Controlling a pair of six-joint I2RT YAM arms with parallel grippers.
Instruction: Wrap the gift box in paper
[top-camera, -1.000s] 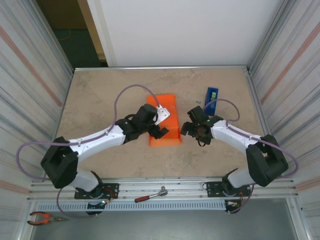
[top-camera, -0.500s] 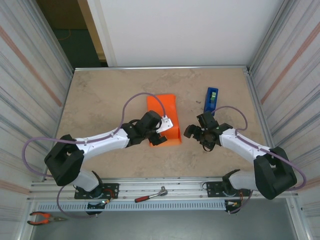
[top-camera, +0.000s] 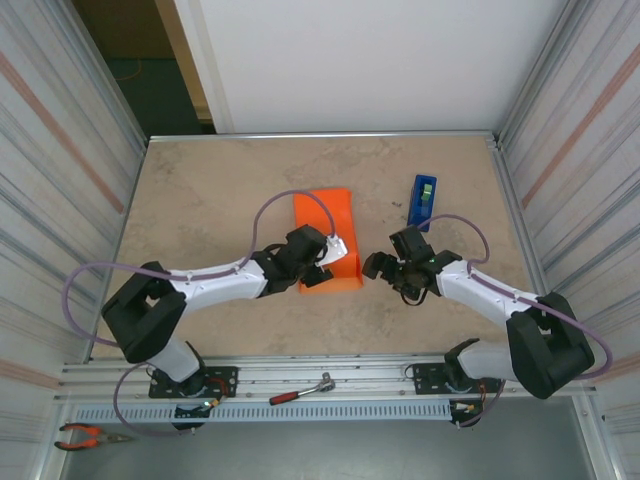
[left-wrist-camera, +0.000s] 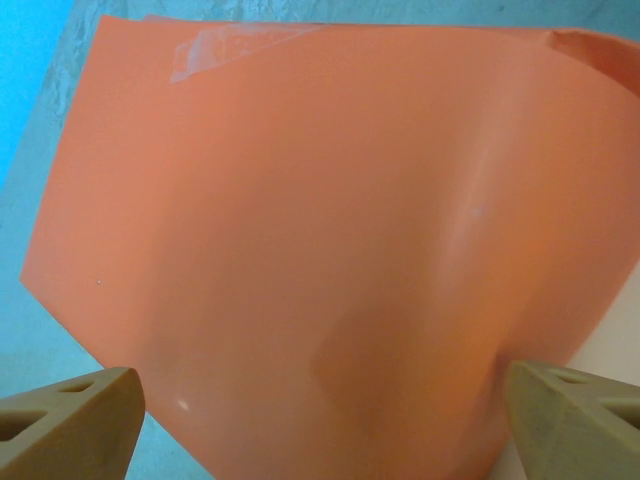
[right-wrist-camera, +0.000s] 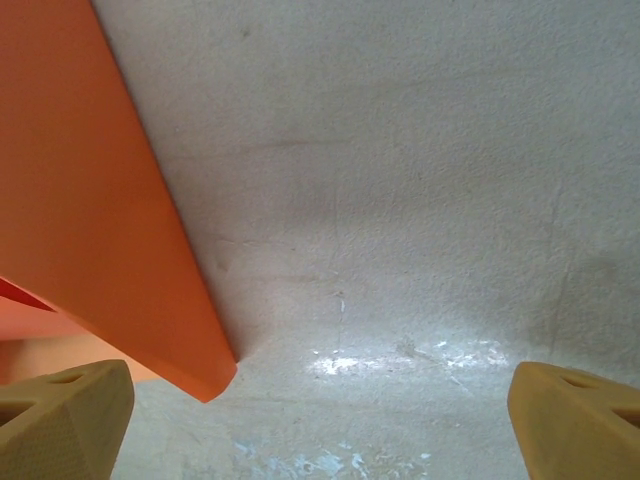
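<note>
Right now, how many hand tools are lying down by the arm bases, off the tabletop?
2. A red-handled ratchet wrench lies on the metal rail at bottom centre. Orange-handled pliers lie in the bottom-left corner. Others may be hidden out of view.

The left arm's fingers (left-wrist-camera: 70, 420) have come down closer to the plain bright orange matte paper sheet (top-camera: 323, 212), with the arm lying lower across the tabletop (top-camera: 200, 200). The right arm's fingers (right-wrist-camera: 60, 408) are still near the sheet's right edge.
</note>
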